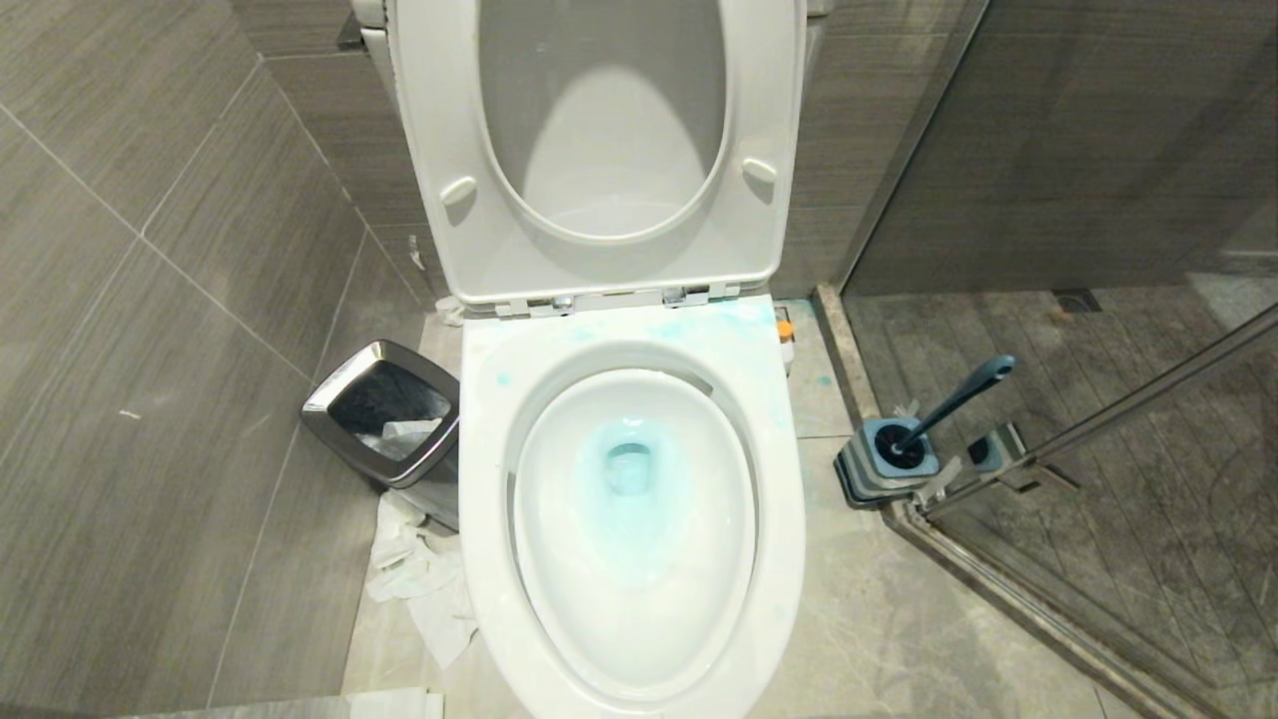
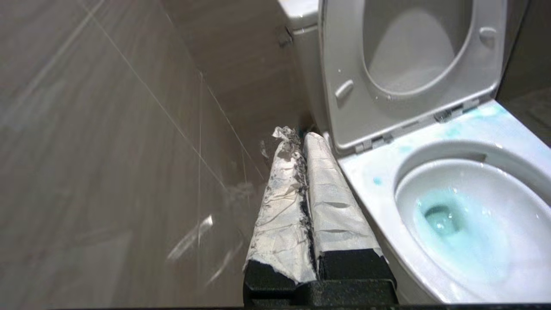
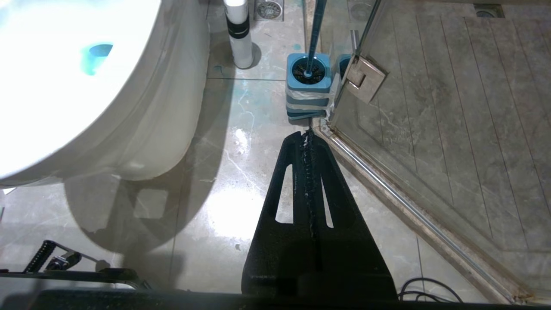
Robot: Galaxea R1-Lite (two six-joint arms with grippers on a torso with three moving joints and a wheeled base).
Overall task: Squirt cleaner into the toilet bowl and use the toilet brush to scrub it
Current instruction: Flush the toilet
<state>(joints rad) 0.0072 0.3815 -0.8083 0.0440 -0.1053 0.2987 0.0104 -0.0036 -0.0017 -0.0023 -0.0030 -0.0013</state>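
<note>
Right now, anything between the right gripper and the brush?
Nothing visible. The right gripper, shut, points at the holder across bare floor; the brush stands in it, hard against the glass door.

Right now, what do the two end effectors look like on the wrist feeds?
Left end effector: two long fingers wrapped in crumpled, scuffed white tape over black bases. Right end effector: bare matte black, triangular fingers with slot cut-outs and a ragged seam between. A thin black cable lies alongside.
</note>
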